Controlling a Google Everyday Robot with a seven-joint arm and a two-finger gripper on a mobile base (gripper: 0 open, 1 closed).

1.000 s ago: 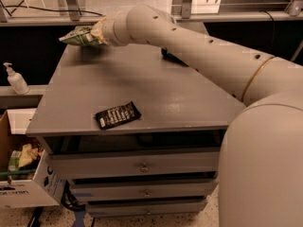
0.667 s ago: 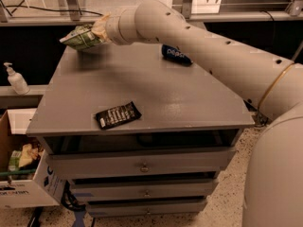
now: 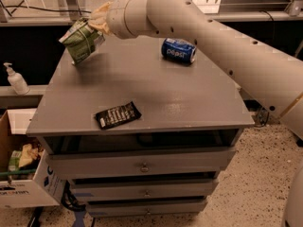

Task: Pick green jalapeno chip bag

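- The cream two-finger gripper (image 3: 98, 19) was above the far left corner of the grey metal drawer table (image 3: 156, 93), its fingers closed on the top of the crinkled, puffy green jalapeno chip bag (image 3: 81, 42)
- The bag hung tilted beneath it, low over that corner
- A blue Pepsi can (image 3: 178, 50) lay on its side at the far right
- A flat black wrapper (image 3: 118, 115) lay near the front edge

A grey tabletop (image 3: 161, 91) caps a cabinet of three knobbed drawers (image 3: 189, 161) on a speckled floor (image 3: 258, 183). To its left – an open cardboard box (image 3: 26, 190) on the floor, and a white pump bottle (image 3: 15, 79) on a pale ledge (image 3: 33, 90). A dark bench (image 3: 255, 32) runs behind. The tool (image 3: 94, 25) hangs over the far left corner, clamped on the green jalapeno chip bag (image 3: 81, 41).
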